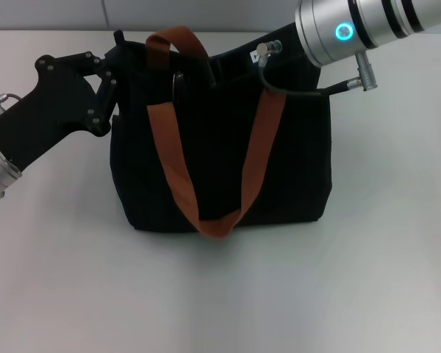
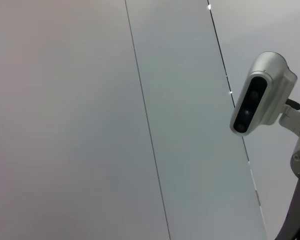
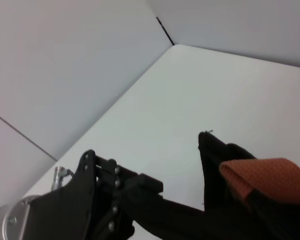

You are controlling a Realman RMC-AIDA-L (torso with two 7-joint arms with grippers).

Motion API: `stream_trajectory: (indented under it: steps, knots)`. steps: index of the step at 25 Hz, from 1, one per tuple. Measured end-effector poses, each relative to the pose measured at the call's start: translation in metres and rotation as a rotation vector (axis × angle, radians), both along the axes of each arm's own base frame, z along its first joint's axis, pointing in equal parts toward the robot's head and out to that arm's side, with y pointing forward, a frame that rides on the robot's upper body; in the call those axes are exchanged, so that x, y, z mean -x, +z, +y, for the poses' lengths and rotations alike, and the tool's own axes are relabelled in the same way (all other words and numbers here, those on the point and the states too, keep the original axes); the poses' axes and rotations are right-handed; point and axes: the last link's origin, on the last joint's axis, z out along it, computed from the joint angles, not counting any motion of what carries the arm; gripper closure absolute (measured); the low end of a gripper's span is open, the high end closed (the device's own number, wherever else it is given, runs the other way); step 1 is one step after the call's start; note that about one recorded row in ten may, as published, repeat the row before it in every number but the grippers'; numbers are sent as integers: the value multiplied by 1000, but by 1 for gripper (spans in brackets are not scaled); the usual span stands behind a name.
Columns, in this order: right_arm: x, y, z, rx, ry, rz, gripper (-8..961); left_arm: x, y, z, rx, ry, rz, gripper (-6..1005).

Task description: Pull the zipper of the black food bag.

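Closest to the head camera: right arm's silver link [image 1: 338, 29] with a lit cyan ring, coming in from the upper right, dark cable [image 1: 294, 90] looped under it. Black right gripper [image 1: 219, 65] down at the top edge of the black food bag [image 1: 220, 169], by the far strap. Black on black there, so open or clamped: no telling.

Bag upright in the middle of the white table [image 1: 367, 279], rust-orange straps [image 1: 169, 147] draped down the front face. Thin greyish loop at the top edge, just beside the left-hand strap, probably the zipper [image 1: 178, 84] pull but too small to be sure. Near the right gripper; touching or not, impossible to judge. Strap and right wrist covering a good chunk of the zip line.

Left gripper [image 1: 112, 77] up against the bag's left top corner, reaching in from the left edge. Grip state: closed.

Right wrist view adds the far side of that: left gripper [image 3: 115, 200] body with screws and linkage, one black bar running across to the bag's corner [image 3: 210, 150], a bit of orange strap [image 3: 262, 175], table going back to the wall. Zipper loop caught by the head view only.

Left wrist view: just grey wall panels [image 2: 90, 125] with dark seams, plus the robot's silver head camera [image 2: 257, 95].
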Motion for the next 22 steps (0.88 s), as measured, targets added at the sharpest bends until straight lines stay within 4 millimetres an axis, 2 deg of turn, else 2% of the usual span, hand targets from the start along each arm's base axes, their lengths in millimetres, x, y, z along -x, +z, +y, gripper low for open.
stream_trajectory:
  steps: [6, 22]
  knots:
    - [0, 1, -2, 11, -13, 30, 953, 0, 0, -1, -1, 0, -2, 969]
    - [-3, 0, -2, 23, -50, 66, 659, -5, 3, -4, 16, -32, -37, 964]
